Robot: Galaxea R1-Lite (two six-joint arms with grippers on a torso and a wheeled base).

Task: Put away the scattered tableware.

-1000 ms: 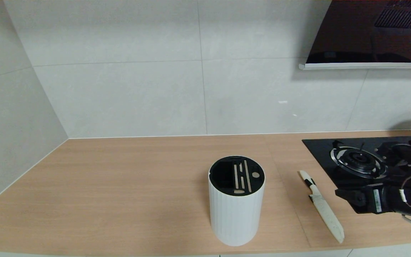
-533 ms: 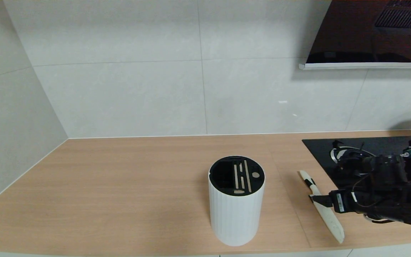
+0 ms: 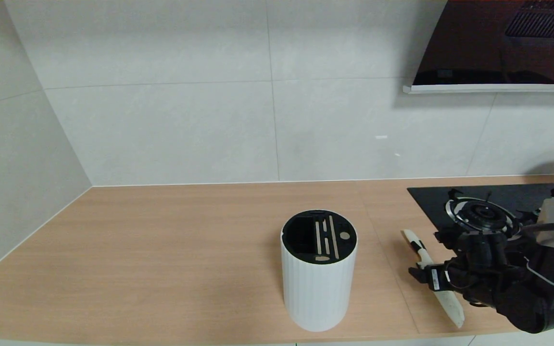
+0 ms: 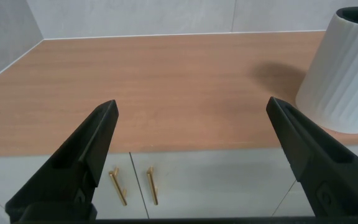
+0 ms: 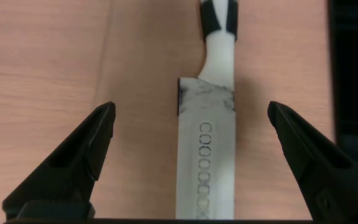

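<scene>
— What is seen nearest, at the front edge of the countertop (image 3: 161,240)?
— The left gripper (image 4: 191,163) is held just out from that edge. Its fingers are spread wide and nothing is held between them. Two gold cabinet handles (image 4: 134,185) are seen below the edge.

— Where is the knife found?
— The knife (image 3: 449,302) is laid flat near the front right corner. Its pale blade is pointed toward the front edge and its white and black handle is turned toward the back. It is kept well apart from the holder (image 3: 319,283).

— Is it gripped?
— No. The right gripper (image 3: 430,263) is set over it with its fingers fully parted, one on each side of the blade close to the handle. The blade is not touched by either finger. Whether the countertop is touched by the fingertips cannot be told.

— And the holder?
— It is stood upright near the middle of the front edge. Its wall is white and ribbed, and its black top is cut with slots.

— What is seen farther back?
— A black hob (image 3: 431,199) is set into the right end, with a burner (image 3: 481,214) on it. Behind, the tiled wall (image 3: 185,120) is met at the back edge, and a range hood (image 3: 498,43) is mounted above the hob.
</scene>
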